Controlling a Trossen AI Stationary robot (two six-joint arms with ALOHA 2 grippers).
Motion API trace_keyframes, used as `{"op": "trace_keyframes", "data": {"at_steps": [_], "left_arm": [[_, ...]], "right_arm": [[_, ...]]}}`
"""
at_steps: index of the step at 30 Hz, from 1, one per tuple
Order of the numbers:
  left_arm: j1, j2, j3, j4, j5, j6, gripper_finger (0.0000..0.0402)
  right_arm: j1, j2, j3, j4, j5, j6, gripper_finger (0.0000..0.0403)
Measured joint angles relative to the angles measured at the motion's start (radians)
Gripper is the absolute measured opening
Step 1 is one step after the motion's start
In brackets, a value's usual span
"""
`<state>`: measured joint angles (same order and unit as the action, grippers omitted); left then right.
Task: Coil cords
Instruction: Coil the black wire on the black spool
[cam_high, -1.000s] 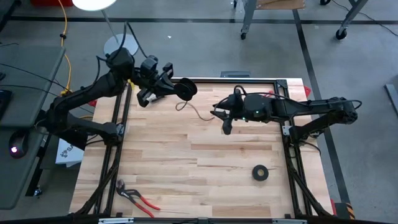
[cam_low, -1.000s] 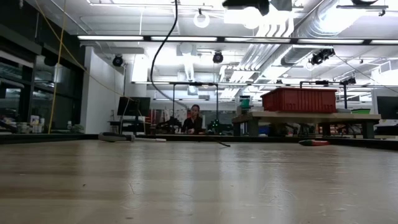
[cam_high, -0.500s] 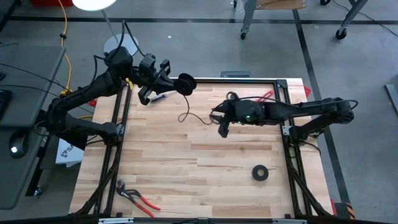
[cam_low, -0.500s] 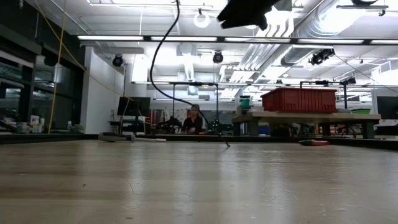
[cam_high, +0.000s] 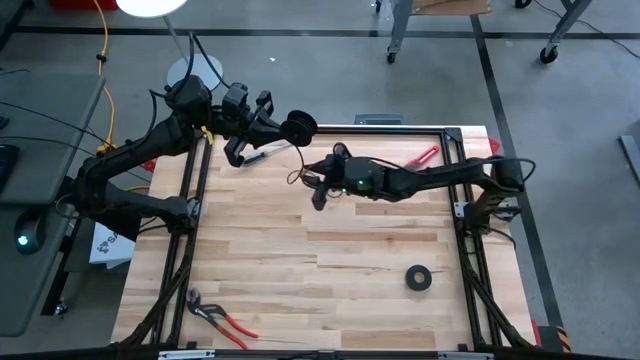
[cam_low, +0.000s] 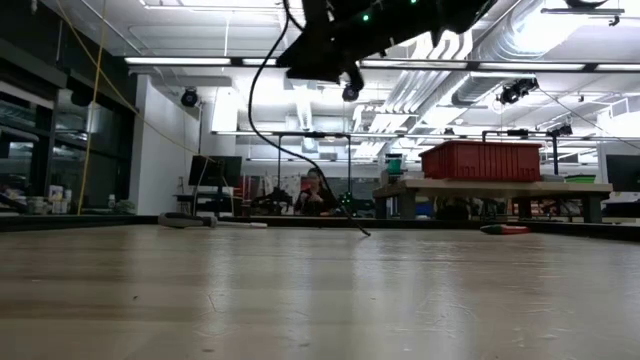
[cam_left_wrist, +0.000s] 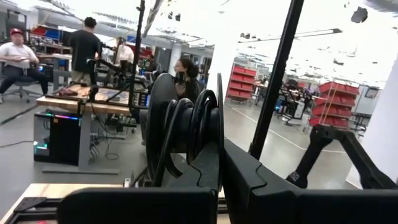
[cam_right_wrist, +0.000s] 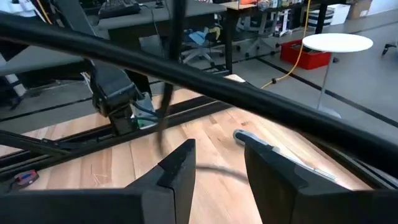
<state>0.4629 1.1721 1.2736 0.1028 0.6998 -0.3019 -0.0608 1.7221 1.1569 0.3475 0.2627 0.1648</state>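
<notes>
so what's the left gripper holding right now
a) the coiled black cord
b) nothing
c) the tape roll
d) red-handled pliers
a: the left gripper is shut on the coiled cord above the table's far edge, loops clear in the left wrist view; the pliers and tape roll lie on the table.

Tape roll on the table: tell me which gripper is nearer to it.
Right. The right gripper hovers mid-table, up and left of the tape roll; the left gripper, clamped on the coiled cord, sits farther off at the far edge.
</notes>
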Motion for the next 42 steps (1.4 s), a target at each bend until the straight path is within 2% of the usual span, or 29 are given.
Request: {"op": "trace_keyframes", "data": {"at_steps": [8, 12, 21, 25, 32, 36, 42], "left_arm": [[0.0, 0.0, 0.0, 0.005, -0.005, 0.001, 0.0], [0.001, 0.0, 0.0, 0.006, -0.005, 0.009, 0.0], [0.0, 0.0, 0.0, 0.006, -0.005, 0.016, 0.0], [0.0, 0.0, 0.0, 0.0, -0.004, 0.015, 0.0], [0.0, 0.0, 0.0, 0.006, -0.006, 0.008, 0.0], [0.0, 0.0, 0.0, 0.006, -0.008, 0.008, 0.0], [0.0, 0.0, 0.0, 0.008, -0.014, 0.016, 0.0]], "right_arm": [[0.013, 0.004, 0.027, -0.012, -0.084, 0.004, 0.013], [0.024, -0.015, 0.027, -0.052, -0.054, -0.082, 0.013], [0.022, -0.084, 0.028, -0.225, -0.028, -0.065, 0.013], [0.016, -0.095, 0.028, -0.149, -0.086, 0.01, 0.013], [0.008, -0.088, 0.027, -0.038, -0.076, 0.059, 0.013], [0.002, -0.085, 0.027, -0.046, -0.064, 0.068, 0.013], [-0.002, -0.079, 0.027, -0.08, -0.111, 0.093, 0.013]]}}
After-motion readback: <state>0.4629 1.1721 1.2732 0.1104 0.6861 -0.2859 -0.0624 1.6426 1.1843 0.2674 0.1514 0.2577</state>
